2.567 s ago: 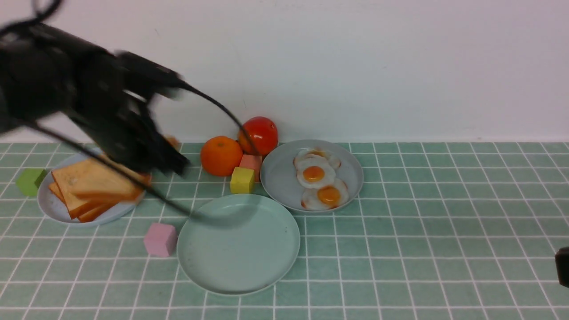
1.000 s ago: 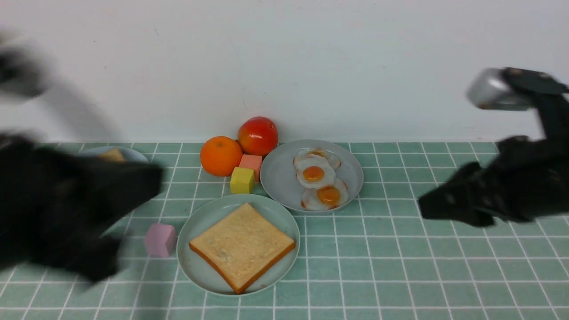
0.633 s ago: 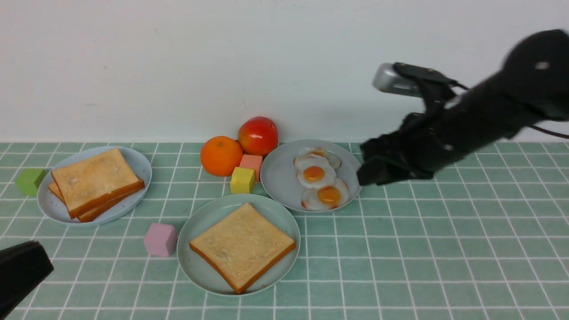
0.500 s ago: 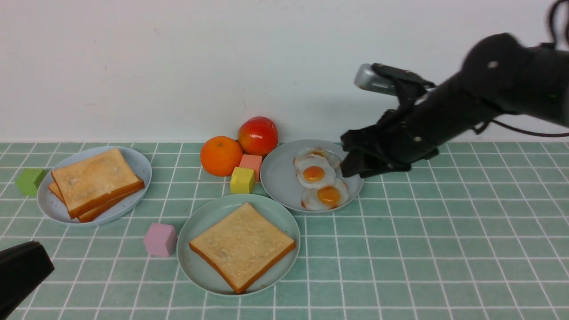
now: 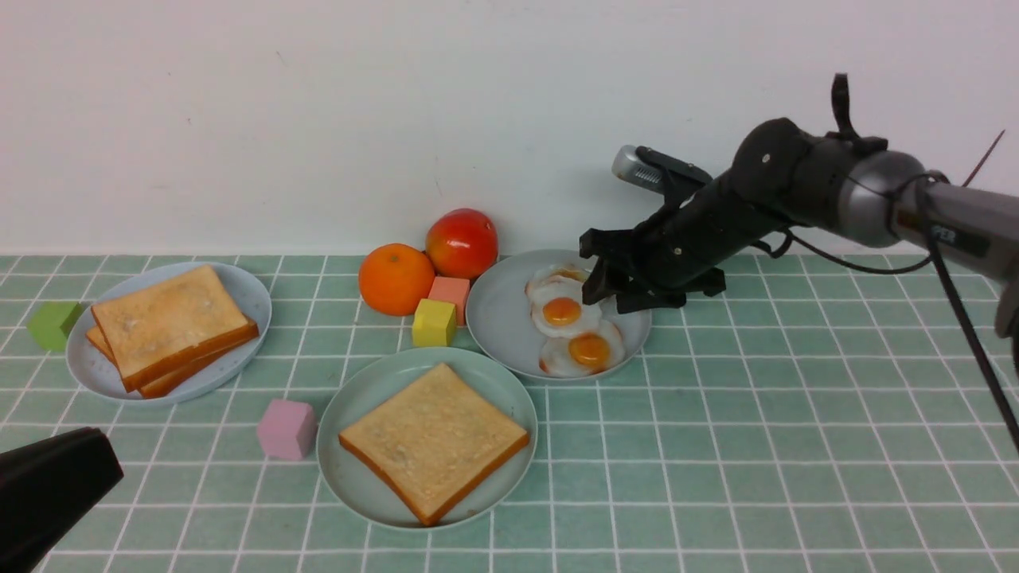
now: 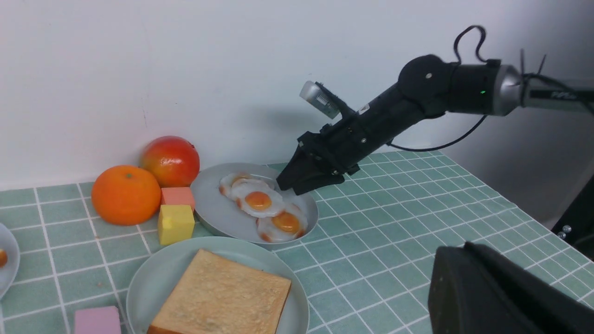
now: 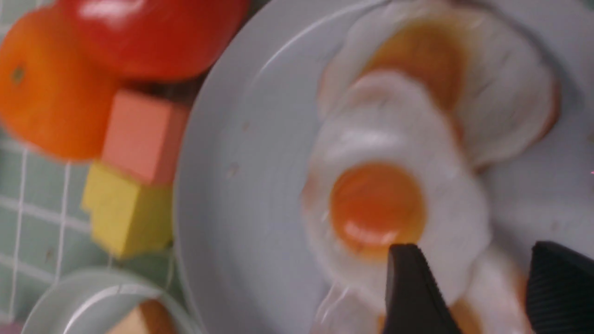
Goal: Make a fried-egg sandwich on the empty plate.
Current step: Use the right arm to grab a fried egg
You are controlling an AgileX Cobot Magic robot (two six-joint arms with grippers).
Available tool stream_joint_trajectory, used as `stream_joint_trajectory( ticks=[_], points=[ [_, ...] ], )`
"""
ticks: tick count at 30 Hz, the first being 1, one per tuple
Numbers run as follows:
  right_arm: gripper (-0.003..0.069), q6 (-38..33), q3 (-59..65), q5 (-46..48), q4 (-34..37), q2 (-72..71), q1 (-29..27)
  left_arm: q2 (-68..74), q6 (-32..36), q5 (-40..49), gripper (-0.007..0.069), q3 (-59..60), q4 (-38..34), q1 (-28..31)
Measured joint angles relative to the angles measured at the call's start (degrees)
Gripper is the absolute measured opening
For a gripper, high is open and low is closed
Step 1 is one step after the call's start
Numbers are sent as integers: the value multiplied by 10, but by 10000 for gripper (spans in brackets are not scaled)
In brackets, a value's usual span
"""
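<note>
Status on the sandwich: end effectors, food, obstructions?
Right end effector open over the fried eggs, holding nothing. Left end effector shut. One toast slice on the mint-green plate, no egg on it. Nothing visibly blocking the eggs.

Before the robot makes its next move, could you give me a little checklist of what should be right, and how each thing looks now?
1. First toast slice lies on the mint-green plate: ok.
2. Fried egg on that slice: not ok; the eggs are on the grey-blue plate.
3. Right gripper open for picking up an egg: ok.
4. Right gripper lined up with just one egg: cannot tell; the eggs overlap beneath it.
5. Toast available for the top: ok, slices are stacked on the pale blue-white plate.
</note>
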Motion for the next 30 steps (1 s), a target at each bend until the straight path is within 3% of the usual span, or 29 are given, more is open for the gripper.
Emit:
stream_joint_trajectory(
  ticks=[30],
  points=[
    [356,-6,-26,-22,29,39,0,0,0,0,-13,0,0,0]
  ],
)
